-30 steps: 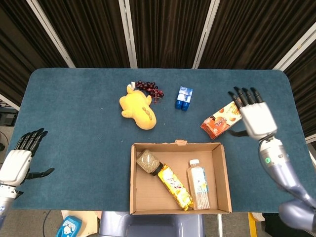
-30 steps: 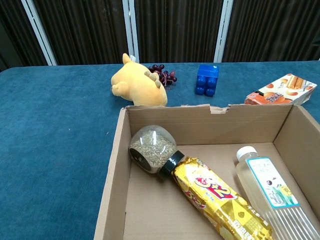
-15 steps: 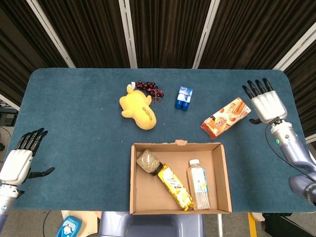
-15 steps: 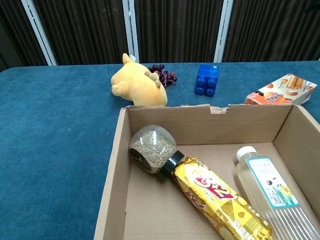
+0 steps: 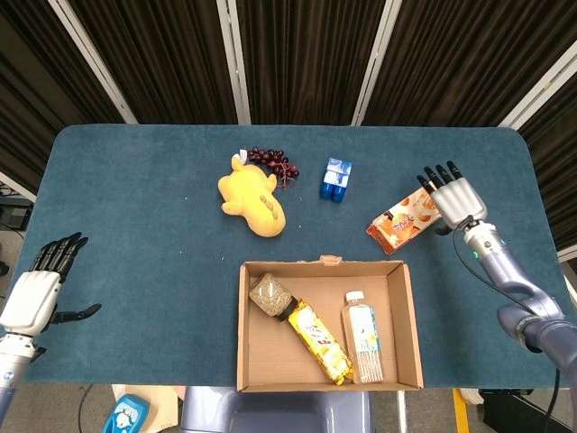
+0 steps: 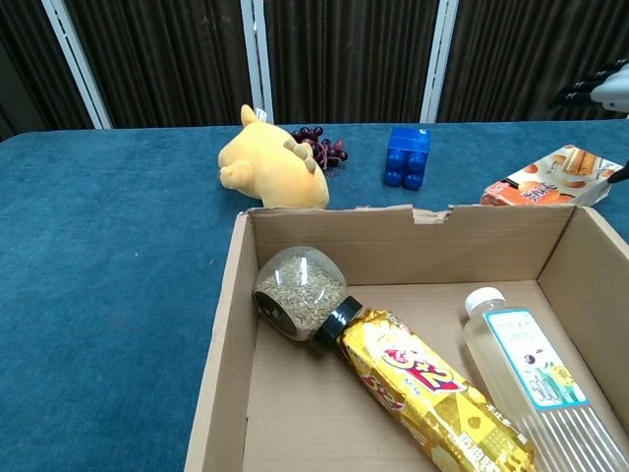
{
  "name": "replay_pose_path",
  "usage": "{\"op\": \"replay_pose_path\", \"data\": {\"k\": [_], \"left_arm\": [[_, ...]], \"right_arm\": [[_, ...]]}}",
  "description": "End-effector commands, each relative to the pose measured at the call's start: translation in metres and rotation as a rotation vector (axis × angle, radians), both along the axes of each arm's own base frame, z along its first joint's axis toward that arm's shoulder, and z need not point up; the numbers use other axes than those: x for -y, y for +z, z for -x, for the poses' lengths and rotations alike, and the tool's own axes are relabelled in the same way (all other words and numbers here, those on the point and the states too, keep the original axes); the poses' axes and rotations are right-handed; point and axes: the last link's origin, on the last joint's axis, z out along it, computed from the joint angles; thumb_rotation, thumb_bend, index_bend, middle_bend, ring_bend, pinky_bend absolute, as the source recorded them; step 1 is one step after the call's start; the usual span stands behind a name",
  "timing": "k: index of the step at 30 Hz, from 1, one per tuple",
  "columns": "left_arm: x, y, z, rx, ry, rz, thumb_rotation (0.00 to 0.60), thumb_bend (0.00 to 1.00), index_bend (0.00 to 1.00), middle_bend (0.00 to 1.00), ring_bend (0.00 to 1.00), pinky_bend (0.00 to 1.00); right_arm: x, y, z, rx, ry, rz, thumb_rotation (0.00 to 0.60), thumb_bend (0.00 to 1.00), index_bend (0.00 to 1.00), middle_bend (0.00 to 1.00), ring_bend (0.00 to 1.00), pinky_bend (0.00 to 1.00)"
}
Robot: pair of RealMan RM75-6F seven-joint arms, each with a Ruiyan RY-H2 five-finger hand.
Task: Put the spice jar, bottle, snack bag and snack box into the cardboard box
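We count one cardboard box [image 5: 410,307], and inside it three things: one spice jar [image 5: 270,295], one snack bag [image 5: 319,341] and one bottle [image 5: 363,338]. Outside the box we count one snack box [image 5: 403,221], lying just beside the right hand [image 5: 453,198] at its fingertips. Farther out from that hand we count one blue block toy [image 5: 335,179], one yellow plush animal [image 5: 252,198] and one bunch of dark grapes [image 5: 270,159]. We count two hands in all, the other being the left hand [image 5: 36,290], well apart from everything. All of it sits on one table [image 5: 135,207].
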Motion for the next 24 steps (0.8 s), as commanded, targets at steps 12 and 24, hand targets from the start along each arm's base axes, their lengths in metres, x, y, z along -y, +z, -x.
{"op": "replay_pose_path", "data": {"k": [12, 24], "left_arm": [[-0.001, -0.002, 0.001, -0.006, 0.005, 0.0, 0.6, 0.06, 0.02, 0.0, 0.0, 0.0], [-0.001, -0.004, 0.001, -0.008, 0.004, 0.0, 0.6, 0.06, 0.02, 0.0, 0.0, 0.0]], "right_arm": [[0.011, -0.028, 0.012, -0.018, -0.054, -0.109, 0.6, 0.0, 0.0, 0.0, 0.0, 0.03], [0.008, -0.035, 0.018, 0.008, -0.063, -0.144, 0.6, 0.0, 0.0, 0.0, 0.0, 0.03]]}}
